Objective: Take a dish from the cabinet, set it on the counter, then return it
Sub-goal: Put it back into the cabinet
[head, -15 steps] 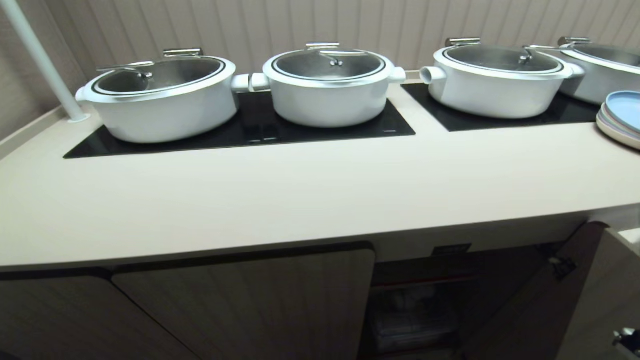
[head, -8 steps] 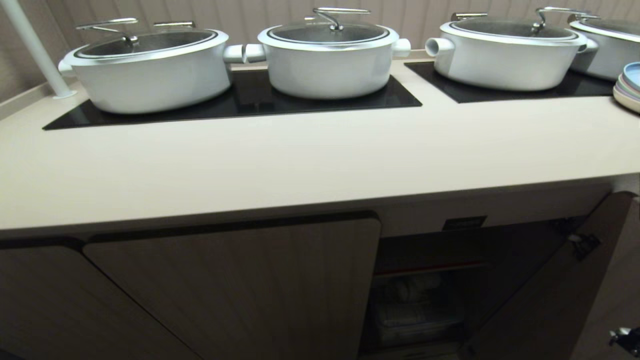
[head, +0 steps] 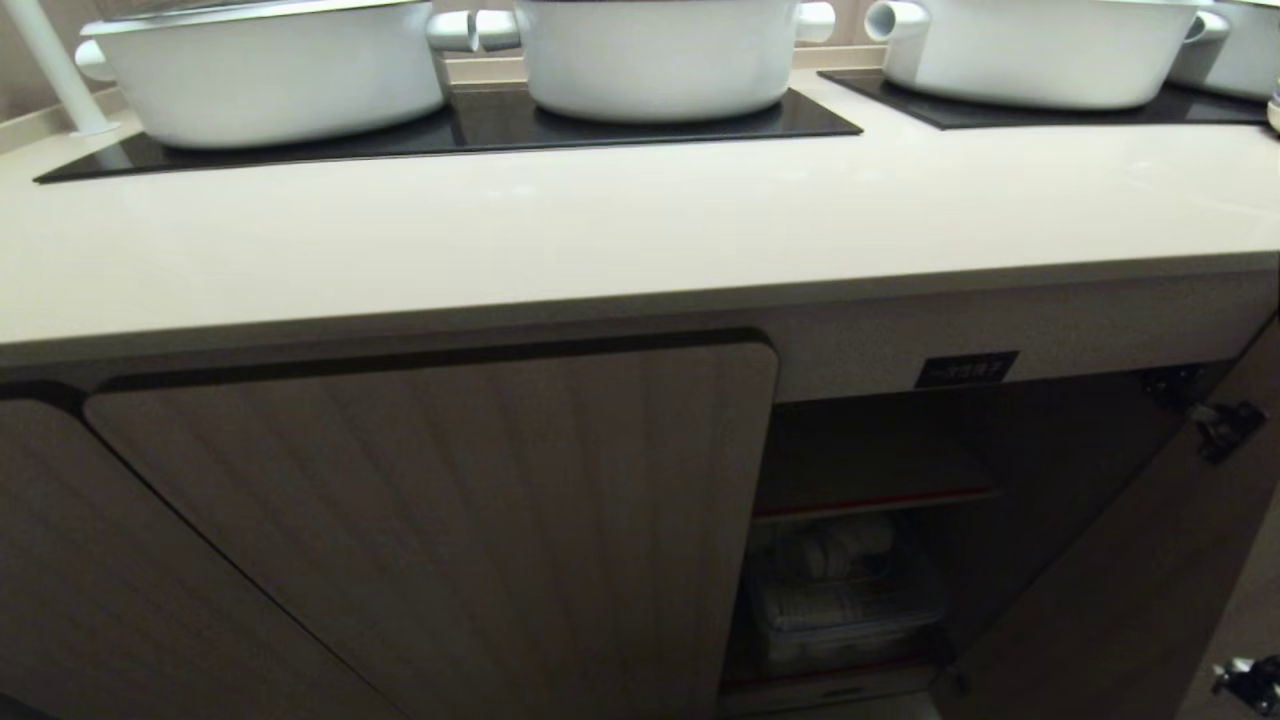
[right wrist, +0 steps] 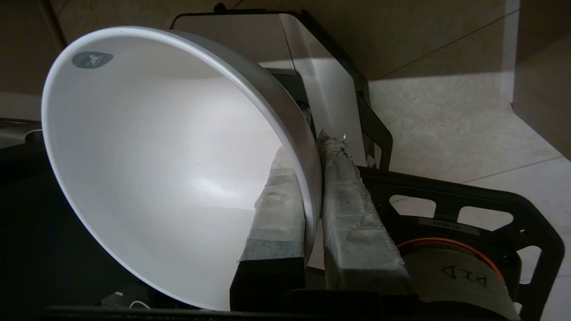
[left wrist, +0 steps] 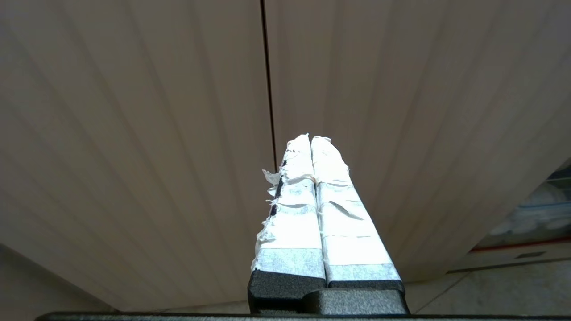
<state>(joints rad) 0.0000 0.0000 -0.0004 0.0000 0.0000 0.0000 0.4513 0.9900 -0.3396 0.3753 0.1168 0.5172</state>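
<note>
Right pincer: my right gripper (right wrist: pixel 312 178) pinches the rim of the dish (right wrist: pixel 169 169), one taped finger inside the bowl, the other outside against its wall.
Dish: held tilted on its side, low down beside my own base, over pale floor tiles (right wrist: pixel 446 125); it is not in the cabinet and not on the counter.
Left pincer: my left gripper (left wrist: pixel 311 141) is pressed together on nothing, parked facing a ribbed door.
Cabinet: the cabinet (head: pixel 860 520) has its right door swung open; a red-edged shelf (head: pixel 875 503) and a clear bin of white ware (head: pixel 845 600) show inside.
Counter: the counter (head: pixel 640 230) carries the white pots (head: pixel 655 55) at the back and a stack of plates at the right end.
Step, as I judge it: the return leg, bowl in hand.
Next move: carry the bowl in through the opening, level it, and set it down without clipping door or shelf edge.
</note>
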